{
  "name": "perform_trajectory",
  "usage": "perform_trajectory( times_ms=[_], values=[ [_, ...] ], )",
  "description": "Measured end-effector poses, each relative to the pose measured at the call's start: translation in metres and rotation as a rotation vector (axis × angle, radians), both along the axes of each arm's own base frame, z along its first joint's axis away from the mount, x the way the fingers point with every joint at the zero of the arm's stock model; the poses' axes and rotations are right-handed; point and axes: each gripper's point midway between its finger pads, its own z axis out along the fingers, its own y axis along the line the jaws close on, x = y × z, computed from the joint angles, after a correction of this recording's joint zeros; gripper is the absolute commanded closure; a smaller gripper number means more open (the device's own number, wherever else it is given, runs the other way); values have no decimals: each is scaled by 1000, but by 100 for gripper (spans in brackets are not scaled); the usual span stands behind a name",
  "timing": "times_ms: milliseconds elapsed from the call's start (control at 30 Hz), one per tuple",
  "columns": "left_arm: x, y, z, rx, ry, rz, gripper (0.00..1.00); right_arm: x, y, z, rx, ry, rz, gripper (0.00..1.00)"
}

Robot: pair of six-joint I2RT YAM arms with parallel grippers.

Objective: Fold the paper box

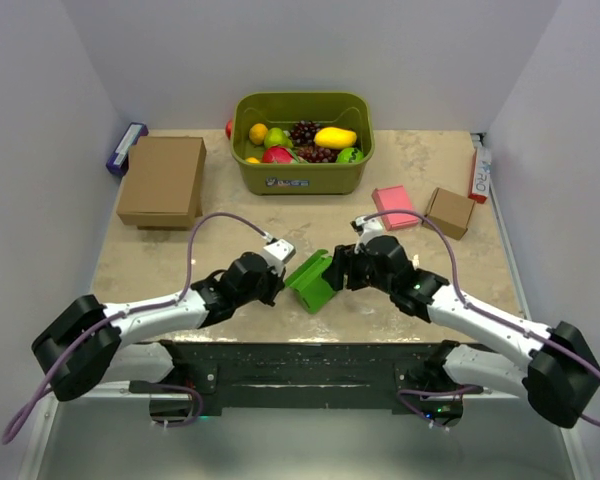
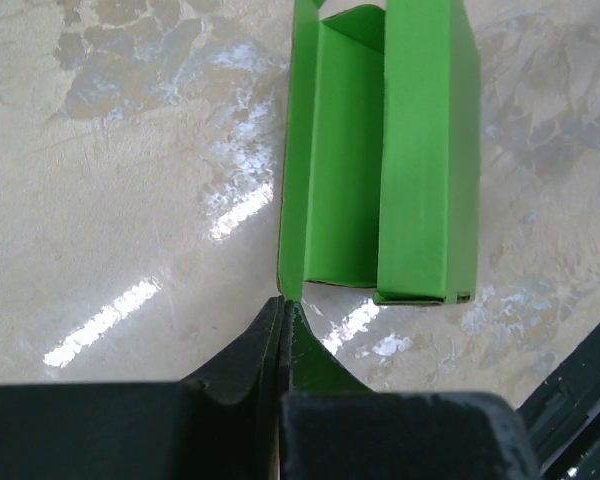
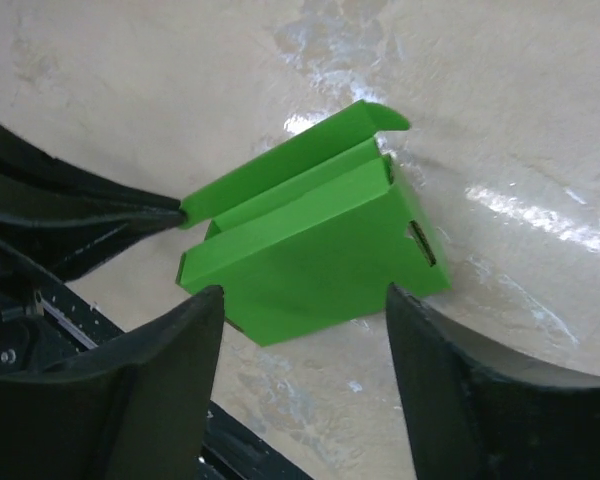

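Observation:
The bright green paper box [image 1: 313, 280] lies partly folded near the table's front edge, between the two grippers. In the left wrist view it [image 2: 380, 150] is an open trough with upright walls. My left gripper [image 2: 283, 300] is shut, its tips pinching the near corner of the box's left flap; from above it [image 1: 283, 274] sits at the box's left. My right gripper [image 3: 305, 300] is open, one finger at each lower corner of the box's slanted panel [image 3: 310, 260], not closed on it. From above it [image 1: 338, 268] sits at the box's right.
An olive bin [image 1: 300, 180] of toy fruit stands at the back centre. A large brown cardboard box [image 1: 162, 180] is at the back left, with a blue-and-white item [image 1: 126, 148] behind it. A pink flat box [image 1: 393, 207], a small brown box [image 1: 449, 212] and a red-and-white packet [image 1: 479, 172] are at the right.

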Motion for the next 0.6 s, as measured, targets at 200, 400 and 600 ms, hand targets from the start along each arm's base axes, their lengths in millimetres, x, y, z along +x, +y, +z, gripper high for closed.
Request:
perform_trajectory(
  times_ms=[200, 400, 600],
  values=[
    [8, -2, -9, 26, 32, 9, 100, -9, 29, -41, 6, 120, 65, 53],
    [11, -5, -10, 49, 17, -22, 100, -2, 49, -65, -39, 160, 84, 53],
    [12, 3, -24, 115, 38, -30, 100, 12, 69, -75, -93, 164, 66, 48]
  ],
)
